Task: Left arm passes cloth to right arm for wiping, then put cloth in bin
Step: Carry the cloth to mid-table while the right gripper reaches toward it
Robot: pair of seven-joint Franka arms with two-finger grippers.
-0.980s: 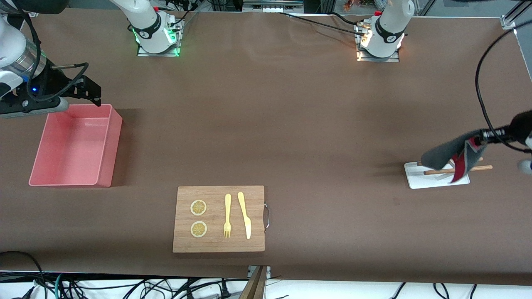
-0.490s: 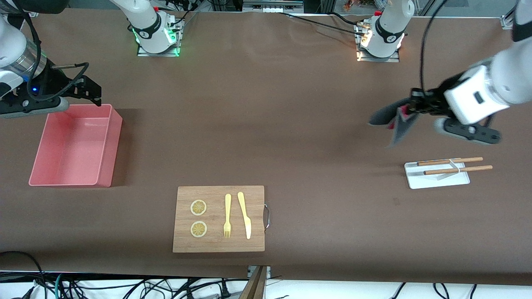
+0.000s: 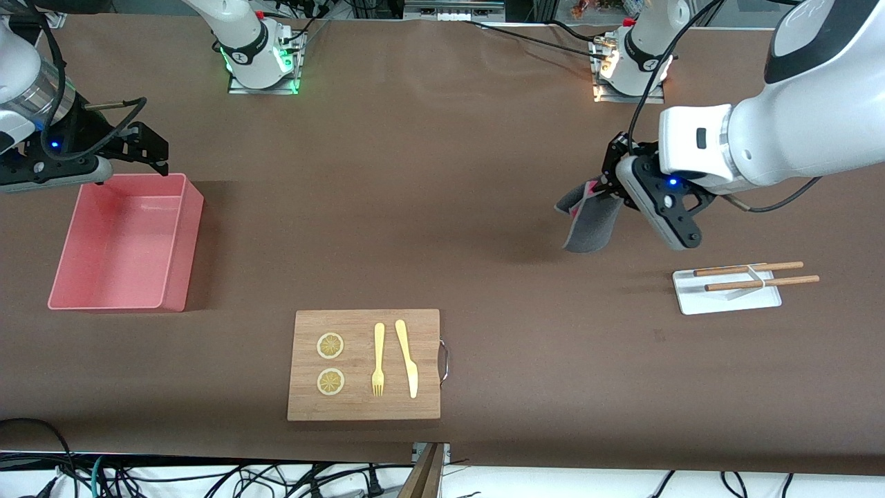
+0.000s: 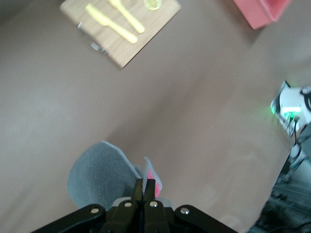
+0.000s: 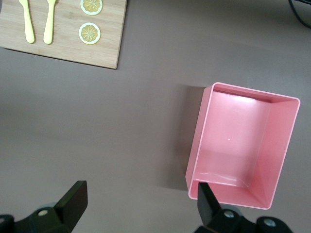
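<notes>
My left gripper (image 3: pixel 600 188) is shut on the dark grey cloth (image 3: pixel 591 220), which hangs in the air over bare table between the white tray and the table's middle. In the left wrist view the gripper (image 4: pixel 145 188) pinches the cloth (image 4: pixel 97 177), which shows a pink inner face. The pink bin (image 3: pixel 124 242) sits empty at the right arm's end of the table; it also shows in the right wrist view (image 5: pixel 243 145). My right gripper (image 3: pixel 148 149) is open and empty, held above the bin's edge nearest the bases; in its wrist view (image 5: pixel 138 201) its fingers are spread wide.
A wooden cutting board (image 3: pixel 364 364) with a yellow fork, a yellow knife and two lemon slices lies near the front edge. A small white tray (image 3: pixel 727 292) with two wooden chopsticks lies toward the left arm's end.
My left gripper has carried the cloth from over the white tray up and toward the table's middle. The right arm has barely moved.
</notes>
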